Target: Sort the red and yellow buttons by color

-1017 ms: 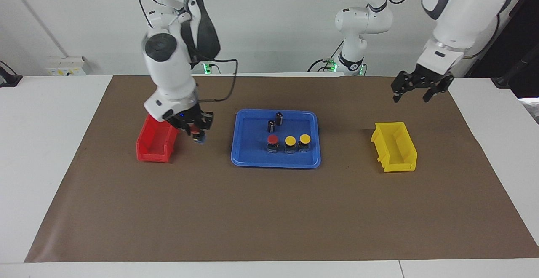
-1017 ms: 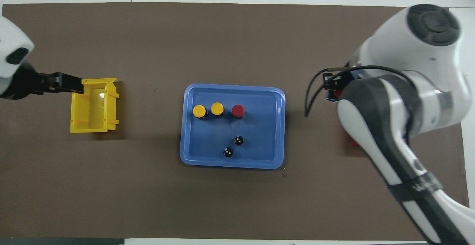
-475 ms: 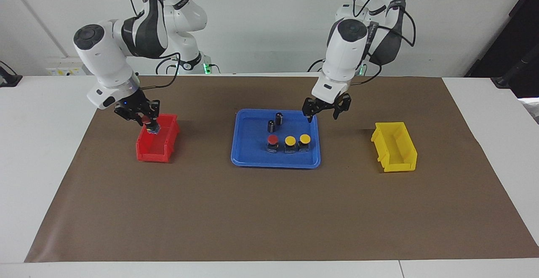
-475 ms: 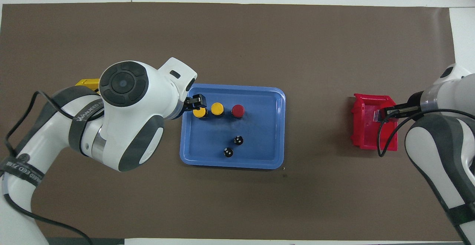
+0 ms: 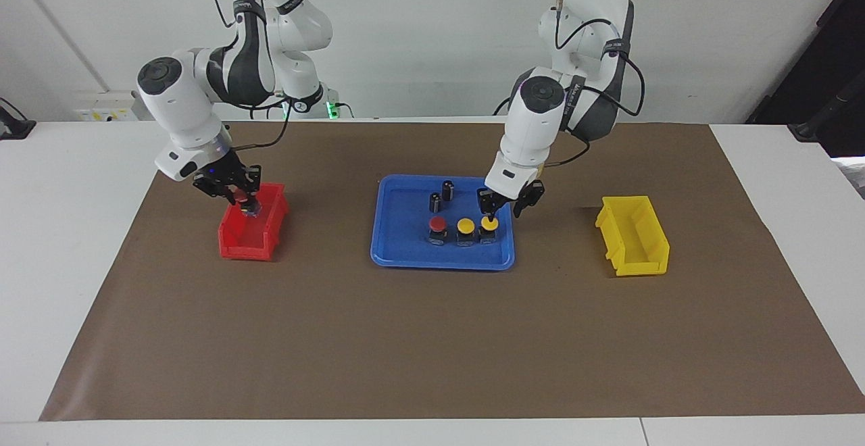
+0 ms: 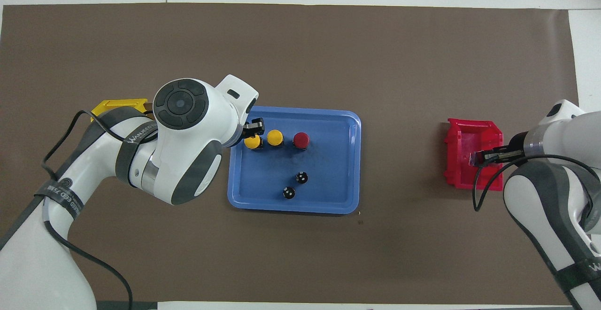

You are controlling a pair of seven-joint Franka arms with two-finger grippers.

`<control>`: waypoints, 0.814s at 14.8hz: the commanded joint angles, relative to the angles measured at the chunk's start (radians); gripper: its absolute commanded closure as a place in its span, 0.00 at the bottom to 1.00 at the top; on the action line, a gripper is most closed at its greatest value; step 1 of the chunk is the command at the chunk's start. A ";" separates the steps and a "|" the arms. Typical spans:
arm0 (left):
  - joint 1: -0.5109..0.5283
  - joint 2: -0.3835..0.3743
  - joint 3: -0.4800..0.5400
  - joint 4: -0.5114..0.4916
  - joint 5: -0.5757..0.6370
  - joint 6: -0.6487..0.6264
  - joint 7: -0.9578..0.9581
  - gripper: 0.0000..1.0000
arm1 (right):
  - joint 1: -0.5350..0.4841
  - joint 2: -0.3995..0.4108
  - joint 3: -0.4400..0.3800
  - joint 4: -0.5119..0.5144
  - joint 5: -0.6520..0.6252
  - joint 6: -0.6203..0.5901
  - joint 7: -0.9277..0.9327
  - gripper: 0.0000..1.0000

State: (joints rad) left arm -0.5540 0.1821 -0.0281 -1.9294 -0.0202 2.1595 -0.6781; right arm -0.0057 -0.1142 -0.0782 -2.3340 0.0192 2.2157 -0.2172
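Note:
A blue tray (image 5: 405, 257) holds a row of one red button (image 5: 438, 225) and two yellow buttons (image 5: 465, 227) (image 5: 489, 224). My left gripper (image 5: 497, 211) is still above the yellow button nearest the left arm's end, also seen from overhead (image 6: 253, 143). My right gripper (image 5: 242, 201) hangs just over the red bin (image 5: 253, 240), shut on a second red button (image 5: 244, 207). Overhead, the right gripper (image 6: 476, 157) sits over the red bin (image 6: 469, 131).
A yellow bin (image 5: 635, 236) stands toward the left arm's end of the brown mat, partly under the left arm overhead. Two dark cylinders (image 5: 435, 201) (image 5: 447, 189) stand in the tray, nearer the robots than the buttons.
The left arm swung from the yellow bin to the tray and came part way down above the end yellow button. The right arm carried its red button from beside the red bin to over it.

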 commanded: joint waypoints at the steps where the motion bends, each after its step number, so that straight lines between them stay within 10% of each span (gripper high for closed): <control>1: -0.037 -0.012 0.014 -0.055 -0.004 0.052 -0.040 0.38 | -0.007 -0.019 0.005 -0.057 0.010 0.053 -0.025 0.83; 7: -0.038 -0.012 0.014 -0.089 -0.004 0.100 -0.040 0.38 | -0.002 0.002 0.006 -0.096 0.008 0.128 -0.022 0.80; 10: -0.038 0.005 0.016 -0.089 -0.004 0.123 -0.041 0.38 | -0.002 0.001 0.006 -0.107 0.007 0.136 -0.021 0.43; 12: -0.046 0.033 0.016 -0.086 -0.004 0.146 -0.052 0.38 | -0.002 0.005 0.006 -0.088 -0.008 0.119 -0.030 0.39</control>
State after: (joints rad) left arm -0.5765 0.1941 -0.0276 -2.0006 -0.0202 2.2583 -0.7093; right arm -0.0038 -0.1022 -0.0747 -2.4245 0.0170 2.3331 -0.2193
